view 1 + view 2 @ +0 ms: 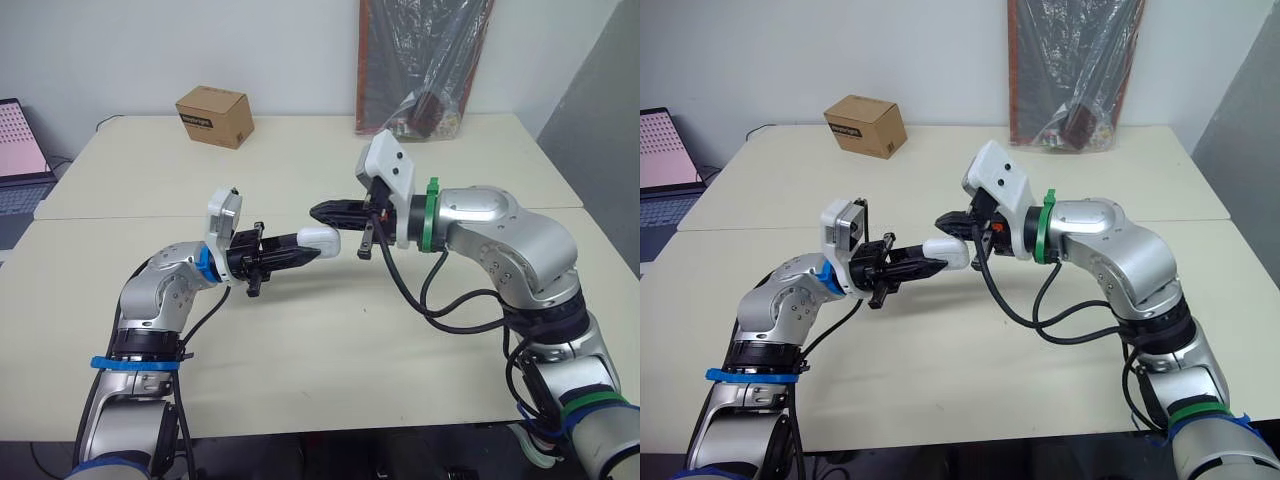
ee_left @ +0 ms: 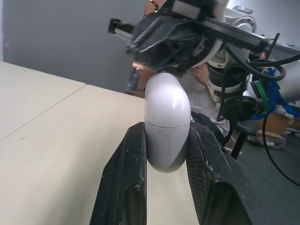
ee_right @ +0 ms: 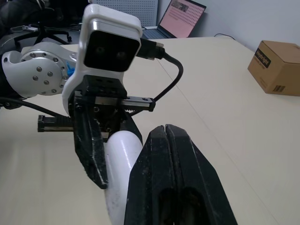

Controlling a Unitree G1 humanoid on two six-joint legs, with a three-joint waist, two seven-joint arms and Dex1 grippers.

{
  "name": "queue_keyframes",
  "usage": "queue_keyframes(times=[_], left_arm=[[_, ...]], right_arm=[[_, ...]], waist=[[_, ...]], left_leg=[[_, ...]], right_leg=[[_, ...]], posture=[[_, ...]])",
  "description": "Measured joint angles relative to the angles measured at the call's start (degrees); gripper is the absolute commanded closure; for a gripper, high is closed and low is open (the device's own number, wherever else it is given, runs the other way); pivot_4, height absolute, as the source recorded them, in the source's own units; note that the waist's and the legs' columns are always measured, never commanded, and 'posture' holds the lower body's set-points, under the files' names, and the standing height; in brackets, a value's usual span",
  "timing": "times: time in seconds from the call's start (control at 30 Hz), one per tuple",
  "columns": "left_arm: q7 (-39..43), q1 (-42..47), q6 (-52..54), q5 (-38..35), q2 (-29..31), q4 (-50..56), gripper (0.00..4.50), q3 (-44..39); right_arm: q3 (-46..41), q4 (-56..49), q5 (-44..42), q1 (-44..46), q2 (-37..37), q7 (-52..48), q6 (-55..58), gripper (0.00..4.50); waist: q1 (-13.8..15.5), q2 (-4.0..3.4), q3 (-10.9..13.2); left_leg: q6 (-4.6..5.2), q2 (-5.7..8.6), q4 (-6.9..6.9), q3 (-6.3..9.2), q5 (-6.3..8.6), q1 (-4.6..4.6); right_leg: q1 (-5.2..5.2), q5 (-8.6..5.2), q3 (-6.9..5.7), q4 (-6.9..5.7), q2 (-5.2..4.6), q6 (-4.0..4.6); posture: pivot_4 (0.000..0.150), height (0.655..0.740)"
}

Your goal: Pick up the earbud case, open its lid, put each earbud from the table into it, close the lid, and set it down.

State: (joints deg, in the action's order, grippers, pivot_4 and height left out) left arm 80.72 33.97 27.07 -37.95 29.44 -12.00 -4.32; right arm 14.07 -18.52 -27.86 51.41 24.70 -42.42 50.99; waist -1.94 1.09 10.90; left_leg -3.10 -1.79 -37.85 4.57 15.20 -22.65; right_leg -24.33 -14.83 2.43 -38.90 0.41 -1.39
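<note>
The white earbud case (image 1: 322, 238) is held in the air above the middle of the table, its lid down. My left gripper (image 1: 303, 248) is shut on its lower half, one finger (image 2: 133, 164) on each side. My right gripper (image 1: 322, 212) comes in from the right, and its tips sit just above and behind the case's rounded lid end. In the right wrist view its fingers (image 3: 166, 140) are pressed together with nothing visible between them, and the case (image 3: 123, 173) lies right beside them.
A cardboard box (image 1: 214, 115) stands at the table's back left. A plastic-wrapped board (image 1: 425, 60) leans on the wall at the back right. A laptop (image 1: 20, 150) sits on a side surface at the far left. A seam (image 1: 120, 218) runs across the beige table.
</note>
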Motion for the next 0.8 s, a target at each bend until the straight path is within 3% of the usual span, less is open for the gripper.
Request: queue_keyframes(times=[0.23, 0.4, 0.6, 0.8], left_arm=[[-5.0, 0.1, 2.2, 0.2, 0.3, 0.3, 3.64, -0.2], [-12.0, 0.4, 11.0, 2.0, 2.4, 0.7, 3.64, 1.1], [-18.3, 3.2, 19.2, 2.0, 1.1, -0.3, 3.64, 1.7], [-23.8, 7.0, 24.0, 7.8, 0.8, -5.3, 3.64, 7.0]], right_arm=[[-3.1, -0.7, -0.5, -1.0, 1.2, 1.7, 1.8, 4.48], [-5.1, -3.2, -0.6, -7.2, 6.9, 0.1, 2.2, 4.48], [-5.2, -5.1, -0.5, -11.6, 8.3, 0.3, 2.3, 4.48], [-5.1, -5.3, 0.2, -15.0, 8.6, 2.2, 2.4, 4.48]], waist=[[0.0, 0.0, 0.0], [0.1, 0.0, 0.0], [0.0, 0.01, 0.0], [0.1, 0.01, 0.0]], left_leg=[[0.0, 0.01, -0.02, -0.01, 0.0, -0.01], [0.0, 0.02, 0.0, -0.01, 0.0, -0.02], [0.0, 0.02, -0.01, 0.0, 0.0, 0.04], [0.0, 0.04, -0.02, -0.02, 0.0, 0.04]], right_leg=[[0.01, 0.0, 0.01, 0.0, -0.01, 0.0], [0.01, -0.01, 0.01, 0.03, -0.02, -0.03], [0.02, -0.04, 0.01, -0.04, 0.0, -0.08], [0.04, -0.03, 0.04, -0.03, -0.01, -0.07]], posture=[[0.15, 0.74], [0.15, 0.74], [0.15, 0.74], [0.15, 0.74]])
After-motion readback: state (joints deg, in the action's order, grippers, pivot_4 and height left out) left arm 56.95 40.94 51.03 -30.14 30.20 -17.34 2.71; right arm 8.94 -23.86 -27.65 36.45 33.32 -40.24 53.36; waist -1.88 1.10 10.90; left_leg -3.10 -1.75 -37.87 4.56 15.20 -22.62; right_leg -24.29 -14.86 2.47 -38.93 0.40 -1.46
